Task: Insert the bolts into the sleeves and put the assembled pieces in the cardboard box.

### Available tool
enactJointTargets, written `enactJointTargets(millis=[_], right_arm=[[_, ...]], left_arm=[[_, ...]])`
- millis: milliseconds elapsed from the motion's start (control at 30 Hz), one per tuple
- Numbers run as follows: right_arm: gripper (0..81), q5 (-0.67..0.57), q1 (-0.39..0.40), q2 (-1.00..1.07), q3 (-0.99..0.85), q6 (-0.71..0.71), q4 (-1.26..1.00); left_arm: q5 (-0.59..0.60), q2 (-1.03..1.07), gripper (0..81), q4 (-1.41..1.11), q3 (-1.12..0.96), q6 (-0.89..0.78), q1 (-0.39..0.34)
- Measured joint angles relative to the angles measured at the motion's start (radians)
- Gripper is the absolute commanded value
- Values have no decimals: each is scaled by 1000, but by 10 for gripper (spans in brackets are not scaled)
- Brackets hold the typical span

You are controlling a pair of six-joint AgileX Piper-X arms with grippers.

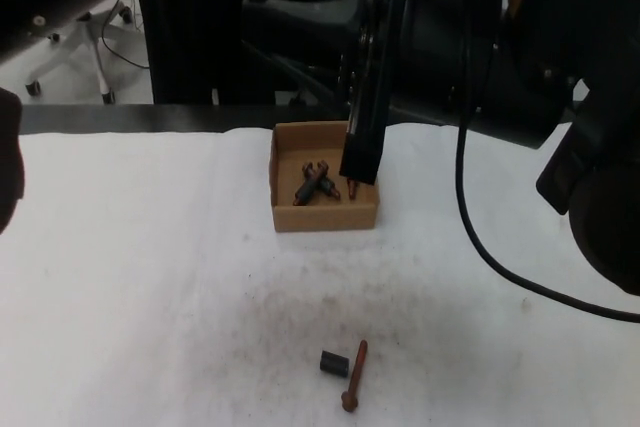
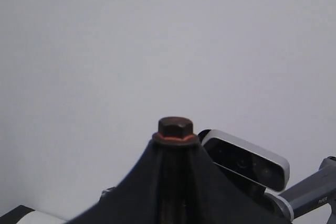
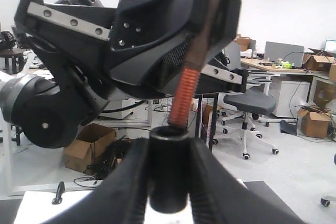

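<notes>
High view first: the cardboard box (image 1: 325,215) sits about dead center of the frame on the white cloth (image 1: 150,277) covering the bench. Inside it are a couple of assembled pieces (image 1: 314,185), lying crossed over each other. Down at the bottom center there's a spare bolt (image 1: 354,375) lying flat with a spare sleeve (image 1: 334,363) just beside it on its left, both well apart from the box. The arms (image 1: 470,37) are a big dark mass across the upper right, and one long black part hangs in front of the box's right edge. Honestly can't tell which arm that is from here.

Left wrist view: the left gripper (image 2: 175,153) has its fingers squeezed together on a bolt (image 2: 175,128), with the hex head poking out just past the fingertips. Behind it is a camera (image 2: 247,162) on the other arm, against a plain pale wall.

Right wrist view: the right gripper (image 3: 168,153) has its fingers clamped on a dark sleeve (image 3: 168,171), held upright with the open end facing the bolt. The bolt comes in at a slight tilt, its threaded tip right at the sleeve's mouth. Can't tell whether it's actually inside.
</notes>
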Motion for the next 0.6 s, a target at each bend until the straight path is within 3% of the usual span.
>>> enactJointTargets(millis=[600], right_arm=[[69,-8,0,0,0,66,-15]], left_arm=[[2,9,3,1,0,27,-43]])
